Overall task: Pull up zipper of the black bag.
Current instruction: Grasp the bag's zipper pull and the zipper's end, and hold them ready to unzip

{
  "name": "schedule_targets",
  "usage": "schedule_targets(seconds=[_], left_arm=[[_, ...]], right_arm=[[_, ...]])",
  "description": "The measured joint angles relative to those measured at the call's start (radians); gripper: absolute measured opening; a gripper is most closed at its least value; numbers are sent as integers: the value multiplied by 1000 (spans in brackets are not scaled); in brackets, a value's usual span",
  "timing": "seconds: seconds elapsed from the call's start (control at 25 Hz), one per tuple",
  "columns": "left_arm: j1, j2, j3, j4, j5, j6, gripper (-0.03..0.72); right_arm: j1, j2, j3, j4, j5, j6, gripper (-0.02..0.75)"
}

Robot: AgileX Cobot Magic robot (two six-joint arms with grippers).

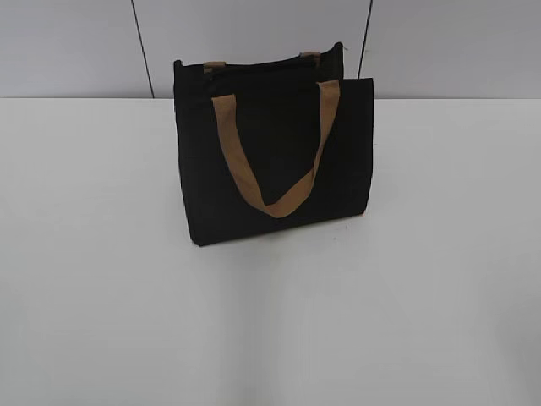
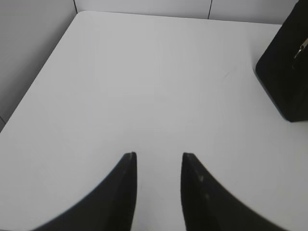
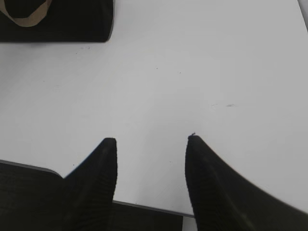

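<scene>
The black bag (image 1: 272, 156) stands upright on the white table, slightly left of centre in the exterior view, with a tan strap handle (image 1: 275, 161) hanging down its front. Its zipper runs along the top edge (image 1: 262, 61). In the left wrist view the bag's side (image 2: 286, 72) shows at the right edge, with the small silver pull tab (image 2: 301, 48) on it. The right wrist view shows the bag's lower corner (image 3: 62, 24) at top left. My left gripper (image 2: 159, 155) and right gripper (image 3: 151, 139) are open and empty, over bare table. Neither gripper shows in the exterior view.
The white table (image 1: 101, 254) spreads around the bag. A grey panelled wall (image 1: 76, 46) stands behind it. The table's front edge (image 3: 144, 207) shows beneath my right gripper, and its left edge (image 2: 36, 86) shows in the left wrist view.
</scene>
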Motion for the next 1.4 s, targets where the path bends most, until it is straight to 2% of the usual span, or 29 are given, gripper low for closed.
schedule_targets(seconds=[1.12, 1.24, 1.36, 1.4], left_arm=[[0, 0, 0, 0, 0, 0, 245], [0, 0, 0, 0, 0, 0, 340], [0, 0, 0, 0, 0, 0, 524], [0, 1, 0, 1, 0, 0, 558]], right_arm=[[0, 0, 0, 0, -1, 0, 358], [0, 0, 0, 0, -1, 0, 358], [0, 0, 0, 0, -1, 0, 358], [0, 0, 0, 0, -1, 0, 358]])
